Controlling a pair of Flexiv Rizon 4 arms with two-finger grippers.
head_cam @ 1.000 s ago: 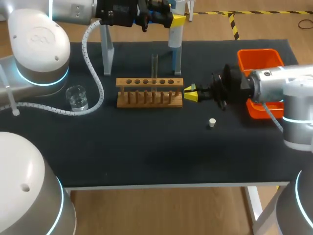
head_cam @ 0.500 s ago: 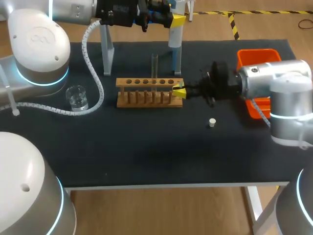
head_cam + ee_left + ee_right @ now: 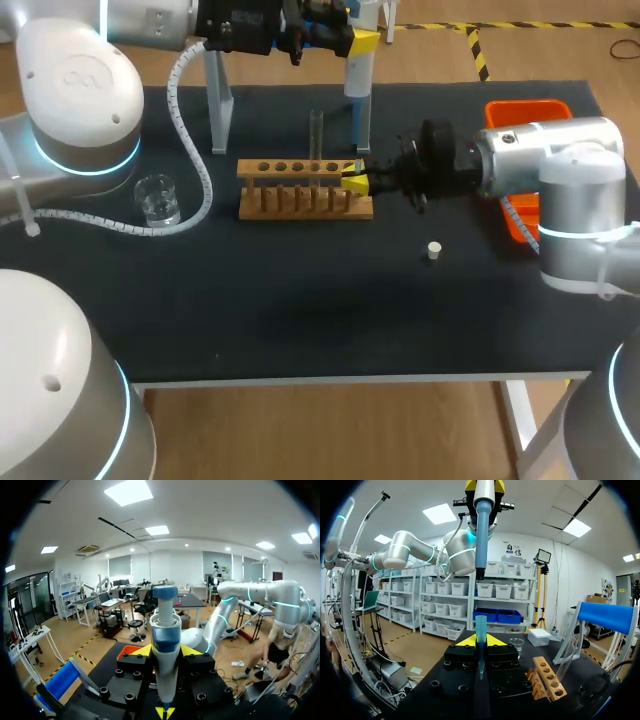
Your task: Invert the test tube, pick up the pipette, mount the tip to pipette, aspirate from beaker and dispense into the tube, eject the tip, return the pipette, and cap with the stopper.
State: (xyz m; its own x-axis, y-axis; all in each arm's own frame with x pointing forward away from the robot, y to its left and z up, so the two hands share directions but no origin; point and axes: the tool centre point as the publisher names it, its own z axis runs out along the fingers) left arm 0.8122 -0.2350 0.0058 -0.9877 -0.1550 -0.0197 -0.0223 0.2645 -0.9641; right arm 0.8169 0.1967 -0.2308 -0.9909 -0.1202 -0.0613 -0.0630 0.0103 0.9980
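Note:
My left gripper [image 3: 362,40] hangs above the table's far edge, shut on the white and blue pipette [image 3: 358,75]; in the left wrist view the pipette [image 3: 165,635] stands between the fingers of the left gripper [image 3: 166,652]. My right gripper [image 3: 354,178] lies level at the right end of the wooden rack [image 3: 305,188]. It is shut on a clear pipette tip [image 3: 480,632] whose open end faces up toward the pipette [image 3: 483,525] above it. A test tube [image 3: 315,135] stands upright in the rack. The beaker [image 3: 157,197] sits at the left, and the small white stopper [image 3: 433,250] lies in front of the right arm.
An orange bin [image 3: 528,118] stands at the right, partly behind my right arm. A grey-blue pipette stand [image 3: 220,95] rises behind the rack on the left. The left arm's white cable [image 3: 195,190] loops over the table near the beaker.
My right arm has swung left with the tip, bringing its gripper from beside the rack to the rack's right end. The left arm and pipette have stayed put.

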